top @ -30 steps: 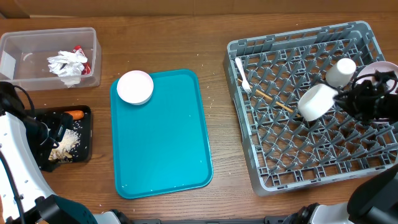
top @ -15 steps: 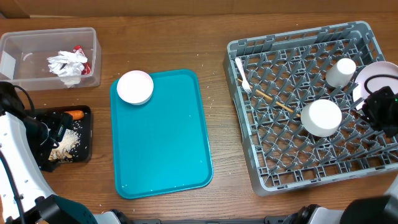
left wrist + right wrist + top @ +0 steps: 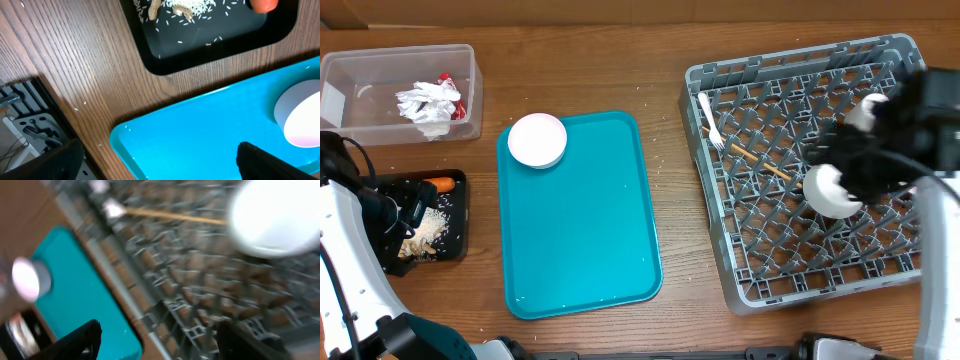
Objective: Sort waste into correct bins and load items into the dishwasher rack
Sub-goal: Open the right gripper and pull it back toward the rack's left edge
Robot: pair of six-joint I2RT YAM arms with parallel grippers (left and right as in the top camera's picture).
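Right gripper (image 3: pixel 162 341) swung in over the rack (image 3: pixel 717 230) since a sec ago, jaws well apart, empty. Left gripper (image 3: pixel 162 160) wide, empty, near black tray (image 3: pixel 210 125). Fork (image 3: pixel 710 120) in rack: tines toward robot; stick (image 3: pixel 760 162) lies diagonal; bowl (image 3: pixel 832 195) under right arm (image 3: pixel 920 130).

Setting: robotics lab bench. Evidence: wood-grain table (image 3: pixel 590 60); dishwasher rack (image 3: pixel 760 280) set directly on it under right gripper (image 3: pixel 159 326); loose cables (image 3: pixel 17 137) off table edge beside left gripper (image 3: pixel 157 152).
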